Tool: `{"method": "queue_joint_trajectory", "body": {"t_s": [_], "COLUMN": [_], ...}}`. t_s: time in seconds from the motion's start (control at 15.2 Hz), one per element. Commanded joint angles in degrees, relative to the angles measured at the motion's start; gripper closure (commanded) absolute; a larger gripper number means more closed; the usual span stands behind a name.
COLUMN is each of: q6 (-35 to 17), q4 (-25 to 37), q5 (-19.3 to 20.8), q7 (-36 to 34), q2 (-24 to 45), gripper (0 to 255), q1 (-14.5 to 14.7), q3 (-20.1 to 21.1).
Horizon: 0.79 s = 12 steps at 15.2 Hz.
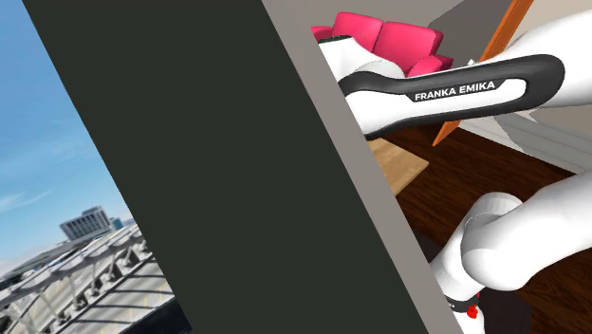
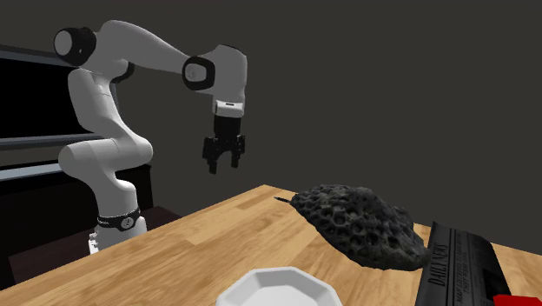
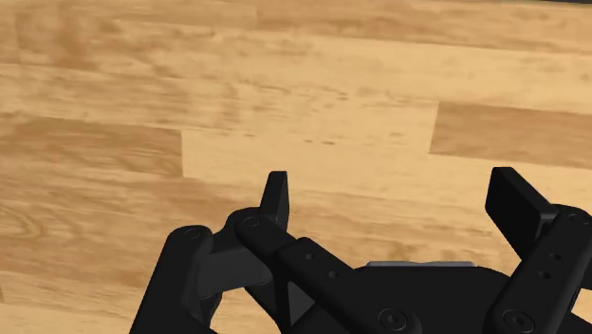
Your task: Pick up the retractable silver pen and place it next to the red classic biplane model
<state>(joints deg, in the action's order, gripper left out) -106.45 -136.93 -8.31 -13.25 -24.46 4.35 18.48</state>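
Gripper (image 2: 224, 165) hangs above the wooden table (image 2: 191, 252), its 2 fingers spread wide and holding nothing; the wrist view has them over bare planks. Well to the right lies a dark porous lump (image 2: 365, 222). A thin dark sliver (image 2: 283, 199), perhaps the pen, pokes from the lump's left end. Nearer sit a white dish (image 2: 278, 287) and a dark folded newspaper.
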Motion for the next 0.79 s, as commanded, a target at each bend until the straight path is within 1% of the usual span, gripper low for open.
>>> {"method": "queue_joint_trajectory", "body": {"t_s": [0.0,0.2,0.33,0.53,0.73], "q6": [-2.7,-6.2,-8.2,-10.6,-12.0], "q4": [1.5,4.9,7.5,12.0,17.4], "q5": [0.2,1.9,3.7,7.4,12.2], "q7": [-3.5,-8.6,-12.3,-18.2,-24.3], "q2": [3.4,9.4,13.6,20.4,27.5], "gripper": [0,0,0,0,0], "q1": [0.2,0.1,0.1,0.3,1.3], "q3": [2.3,5.5,7.4,9.7,11.3]}}
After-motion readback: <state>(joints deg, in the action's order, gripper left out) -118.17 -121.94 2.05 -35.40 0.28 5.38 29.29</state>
